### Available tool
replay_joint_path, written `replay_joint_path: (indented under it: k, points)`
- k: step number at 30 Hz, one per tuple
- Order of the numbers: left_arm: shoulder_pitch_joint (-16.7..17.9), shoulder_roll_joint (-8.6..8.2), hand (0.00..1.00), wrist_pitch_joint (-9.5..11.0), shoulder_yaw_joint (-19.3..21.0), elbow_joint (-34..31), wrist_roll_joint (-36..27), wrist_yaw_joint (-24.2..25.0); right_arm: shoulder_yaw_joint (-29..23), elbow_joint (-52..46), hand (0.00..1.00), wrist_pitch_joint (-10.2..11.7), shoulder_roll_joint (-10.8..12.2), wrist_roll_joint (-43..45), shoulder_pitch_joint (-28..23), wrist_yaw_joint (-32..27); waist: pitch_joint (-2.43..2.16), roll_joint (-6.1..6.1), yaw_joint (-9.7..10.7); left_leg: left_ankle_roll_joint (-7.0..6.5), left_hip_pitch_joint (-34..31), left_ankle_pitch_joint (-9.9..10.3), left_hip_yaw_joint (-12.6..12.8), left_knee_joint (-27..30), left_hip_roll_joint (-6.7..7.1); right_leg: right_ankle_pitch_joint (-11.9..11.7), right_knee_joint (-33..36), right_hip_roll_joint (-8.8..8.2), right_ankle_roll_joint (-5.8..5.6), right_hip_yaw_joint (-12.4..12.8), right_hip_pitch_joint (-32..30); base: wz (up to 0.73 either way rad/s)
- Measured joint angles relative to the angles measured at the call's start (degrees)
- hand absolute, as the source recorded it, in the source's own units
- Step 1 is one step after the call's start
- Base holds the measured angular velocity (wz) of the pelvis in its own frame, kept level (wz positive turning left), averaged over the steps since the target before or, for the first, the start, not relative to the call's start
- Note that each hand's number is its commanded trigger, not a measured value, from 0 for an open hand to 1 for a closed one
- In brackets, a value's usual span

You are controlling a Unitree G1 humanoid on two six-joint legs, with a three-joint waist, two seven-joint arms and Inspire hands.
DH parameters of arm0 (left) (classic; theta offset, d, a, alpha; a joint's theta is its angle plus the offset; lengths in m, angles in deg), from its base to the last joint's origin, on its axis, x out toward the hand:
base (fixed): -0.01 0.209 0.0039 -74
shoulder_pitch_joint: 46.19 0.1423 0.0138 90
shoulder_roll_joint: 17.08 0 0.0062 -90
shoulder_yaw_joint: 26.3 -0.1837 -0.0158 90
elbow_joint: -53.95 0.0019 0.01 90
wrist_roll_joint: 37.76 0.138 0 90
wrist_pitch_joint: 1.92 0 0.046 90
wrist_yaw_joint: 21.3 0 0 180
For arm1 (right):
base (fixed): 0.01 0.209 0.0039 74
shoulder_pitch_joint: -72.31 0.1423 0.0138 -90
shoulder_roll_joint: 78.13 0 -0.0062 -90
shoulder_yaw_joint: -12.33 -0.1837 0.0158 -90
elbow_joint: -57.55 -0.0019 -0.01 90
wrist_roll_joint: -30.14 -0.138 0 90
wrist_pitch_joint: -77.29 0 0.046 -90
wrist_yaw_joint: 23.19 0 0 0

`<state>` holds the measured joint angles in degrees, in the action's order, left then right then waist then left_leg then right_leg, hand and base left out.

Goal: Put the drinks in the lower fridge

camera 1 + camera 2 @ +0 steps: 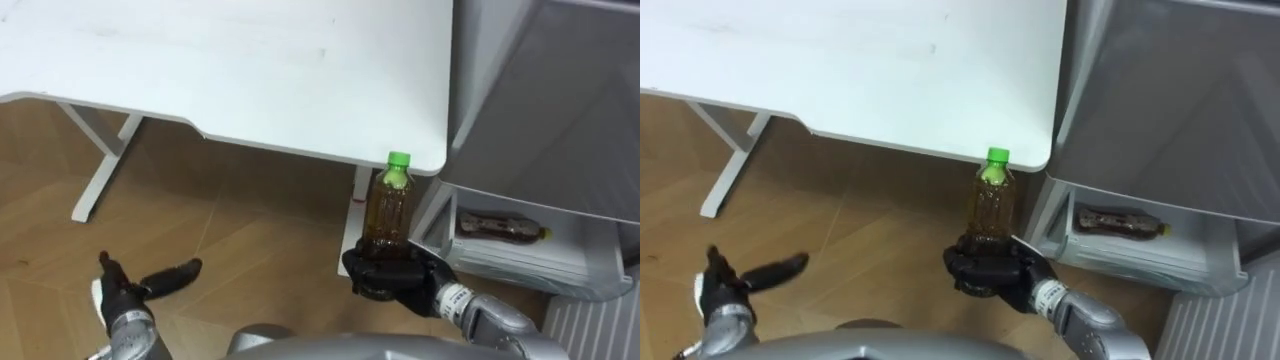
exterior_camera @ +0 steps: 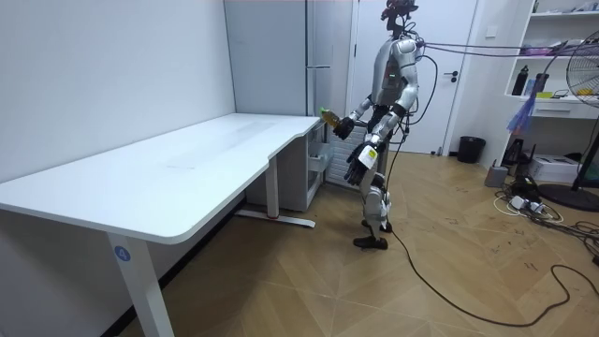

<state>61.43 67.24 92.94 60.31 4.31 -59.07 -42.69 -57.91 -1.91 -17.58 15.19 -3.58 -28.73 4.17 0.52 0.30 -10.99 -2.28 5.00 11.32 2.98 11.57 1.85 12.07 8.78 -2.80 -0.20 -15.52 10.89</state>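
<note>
I hold a tea bottle with a green cap at a tilt in my right hand, whose fingers are curled round its base, just off the corner of the white table. To its right the lower fridge drawer stands pulled out, with another brown drink bottle lying flat inside. Low on the left, over the floor, my left hand is open and holds nothing. In the room view I stand at the table's far end, facing the fridge, with the bottle held out in front.
The grey fridge door rises above the open drawer. The table's white leg stands on the wood floor at the left. In the room view a fan, shelves and a black bin stand behind me.
</note>
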Motion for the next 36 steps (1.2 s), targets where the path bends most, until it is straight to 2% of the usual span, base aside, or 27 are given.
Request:
replay_joint_path:
  k: [3, 7, 9, 14, 19, 21, 23, 28, 34, 36]
  points:
    - [0.02, -0.02, 0.00, -1.78, -0.33, 2.20, 4.03, 1.77, -0.12, -0.98, 1.00, -0.38, 0.03, -0.11, 0.11, -0.03, 0.00, -0.10, 0.44, 0.00, -0.70, 0.00, -0.02, -0.24, -0.02, -0.02, 0.01, -0.03, 0.00, -0.40, -0.26, 0.01]
    - [0.21, -0.20, 0.00, -3.82, -1.37, 4.52, 5.16, 4.66, -0.41, -1.39, 1.00, -1.23, 0.05, -0.10, 0.92, -0.03, 0.02, -0.69, 2.01, -0.01, -1.39, -0.01, -0.02, -0.22, 0.05, -0.04, 0.01, -0.05, -0.02, -0.45, -0.82, 0.00]
    - [0.83, -0.29, 0.00, -4.20, -1.38, 4.92, 5.26, 5.80, -0.71, -1.38, 1.00, -1.41, 0.01, -0.33, 0.92, -0.07, 0.00, -0.79, 2.50, -0.01, -1.39, -0.01, 0.16, -0.27, 0.03, -0.07, 0.00, -0.03, -0.04, -0.37, -0.94, 0.00]
    - [0.73, -0.22, 0.00, -4.96, -1.93, 11.13, 5.51, 6.96, -0.88, -0.64, 1.00, -1.44, -0.67, -2.80, 0.96, -0.64, -0.06, -0.92, 3.09, 0.00, -1.26, -0.01, 0.79, -0.36, -0.06, -0.07, -0.04, 0.02, -0.04, -0.03, -1.20, -0.05]
    - [0.77, -0.27, 0.00, -6.29, -2.49, 14.91, 10.71, 7.40, -0.89, 3.91, 1.00, -1.43, -0.46, -4.07, 1.23, -0.97, -0.13, -0.52, 3.27, -0.01, -1.24, -0.01, 1.38, -0.23, -0.09, -0.09, -0.02, -0.06, -0.07, 0.53, -1.25, -0.03]
    - [0.71, -0.27, 0.00, -6.96, -2.55, 15.07, 12.17, 7.76, -0.87, 4.97, 1.00, -1.46, -0.54, -4.22, 1.56, -1.65, 0.05, -0.54, 3.30, -0.04, -1.31, 0.01, 1.61, -0.09, -0.13, -0.11, 0.06, -0.06, -0.10, 0.51, -1.34, 0.00]
    - [0.69, -0.26, 0.00, -7.70, -2.66, 15.64, 12.64, 9.13, -0.93, 4.96, 1.00, -1.46, -0.51, -4.28, 2.19, -2.38, 0.23, -0.48, 4.50, -0.10, -1.70, 0.06, 1.54, -0.06, -0.17, -0.17, 0.19, -0.01, -0.10, 0.50, -1.50, 0.02]
    - [-0.22, -0.27, 0.00, -9.79, -4.51, 16.94, 15.92, 11.37, -0.94, 5.11, 1.00, -1.51, -0.56, -9.00, 2.09, -5.03, 0.28, -0.57, 4.92, -0.15, -2.17, 0.09, 1.54, 0.22, -0.20, -0.47, 0.11, 0.12, -0.16, 1.18, -1.75, 0.00]
    - [0.24, -0.35, 0.00, -12.02, -4.68, 17.37, 17.16, 13.97, -1.07, 6.64, 1.00, -1.50, -0.47, -15.86, 1.86, -8.10, 0.12, -0.39, 6.22, -0.24, -2.10, 0.12, 1.62, 0.17, -0.17, -0.56, 0.08, 0.08, -0.23, 1.34, -1.79, 0.00]
    - [0.23, -0.38, 0.00, -12.21, -4.66, 17.32, 17.44, 14.58, -1.27, 7.33, 1.00, -1.50, -0.49, -16.00, 1.83, -8.95, 0.11, -0.41, 6.35, -0.24, -2.10, 0.13, 1.63, 0.15, -0.18, -0.56, 0.07, 0.10, -0.23, 1.37, -1.81, 0.00]
